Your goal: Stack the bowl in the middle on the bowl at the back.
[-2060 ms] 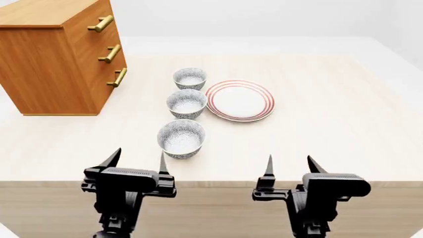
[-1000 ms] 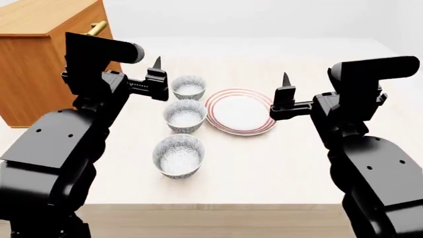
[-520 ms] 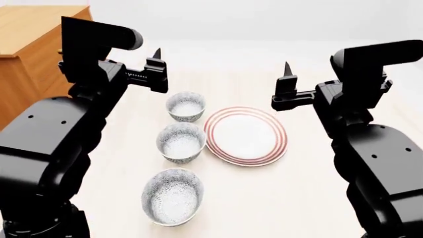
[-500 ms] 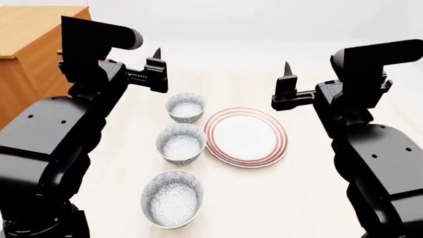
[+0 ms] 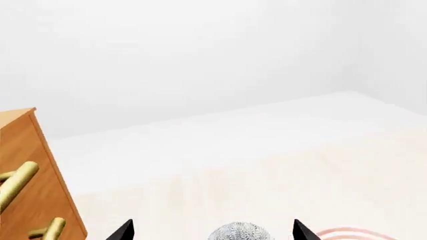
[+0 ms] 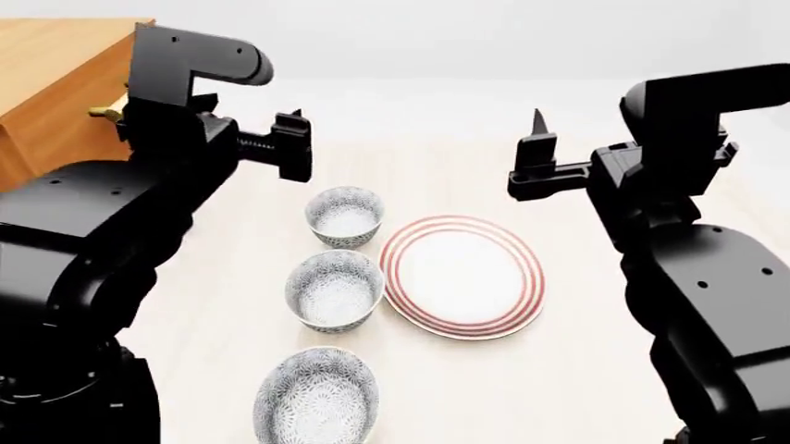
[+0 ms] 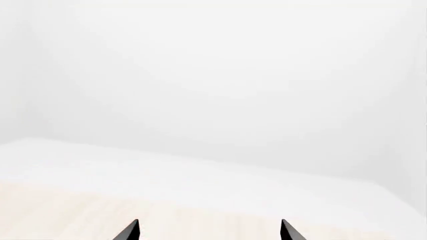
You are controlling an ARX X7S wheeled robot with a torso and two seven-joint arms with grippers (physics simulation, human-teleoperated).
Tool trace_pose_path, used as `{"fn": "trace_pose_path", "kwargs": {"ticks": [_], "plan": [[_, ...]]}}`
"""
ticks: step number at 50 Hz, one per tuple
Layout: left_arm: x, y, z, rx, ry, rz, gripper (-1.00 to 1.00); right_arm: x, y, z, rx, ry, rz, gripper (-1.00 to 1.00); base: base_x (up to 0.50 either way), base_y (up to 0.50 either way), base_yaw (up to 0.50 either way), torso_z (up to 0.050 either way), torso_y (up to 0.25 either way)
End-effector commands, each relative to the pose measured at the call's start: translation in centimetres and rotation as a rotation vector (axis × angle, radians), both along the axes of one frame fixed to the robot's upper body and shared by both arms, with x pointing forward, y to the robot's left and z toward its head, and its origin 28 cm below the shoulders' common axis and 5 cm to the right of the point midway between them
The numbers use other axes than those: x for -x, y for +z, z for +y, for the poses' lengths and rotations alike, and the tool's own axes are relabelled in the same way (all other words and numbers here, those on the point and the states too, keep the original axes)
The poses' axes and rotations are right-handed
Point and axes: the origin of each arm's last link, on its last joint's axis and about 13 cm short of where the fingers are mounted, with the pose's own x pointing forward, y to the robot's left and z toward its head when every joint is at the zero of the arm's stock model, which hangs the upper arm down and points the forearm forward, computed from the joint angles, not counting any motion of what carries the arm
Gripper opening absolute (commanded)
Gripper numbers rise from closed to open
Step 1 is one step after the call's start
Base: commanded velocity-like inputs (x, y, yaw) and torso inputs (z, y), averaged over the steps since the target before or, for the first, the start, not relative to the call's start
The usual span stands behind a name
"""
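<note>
Plainly, bowls: middle bowl [image 6: 336, 289] sits left on the worktop [image 6: 580, 305], just near of the back bowl [image 6: 344, 215].
Grippers: left gripper [image 5: 212, 231] and right gripper [image 7: 209, 230] both spread, empty, high.
Risk: grabbing the near bowl [image 6: 316, 403] by mistake; nudging the plate [image 6: 462, 275].
</note>
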Motion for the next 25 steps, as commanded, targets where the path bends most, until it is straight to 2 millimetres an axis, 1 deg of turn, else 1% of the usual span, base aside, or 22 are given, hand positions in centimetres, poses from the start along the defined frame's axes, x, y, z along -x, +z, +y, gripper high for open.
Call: {"fn": "trace_pose_path", "kwargs": {"ticks": [1,6,12,17,25], "plan": [[-0.9,1.2,0.3,-0.019,0.016,0.270,1.00,0.0,0.3,0.1,-0.013,-0.008,0.017,1.00,0.00,0.00,0.00,0.000,0.000],[-1.3,1.1,0.4,-0.023,0.052,0.378,1.00,0.0,0.1,0.1,-0.023,-0.017,0.025,1.00,0.00,0.00,0.00,0.000,0.000],[-1.9,0.3,0.4,-0.023,0.083,0.460,1.00,0.1,-0.3,0.0,-0.034,-0.025,0.035,1.00,0.00,0.00,0.00,0.000,0.000],[-1.7,-0.5,0.2,-0.030,0.083,0.511,1.00,0.2,-0.5,-0.1,-0.037,-0.033,0.039,1.00,0.00,0.00,0.00,0.000,0.000],[-1.6,-1.3,0.0,-0.029,0.091,0.565,1.00,0.3,-0.9,-0.2,-0.044,-0.033,0.053,1.00,0.00,0.00,0.00,0.000,0.000]]}}
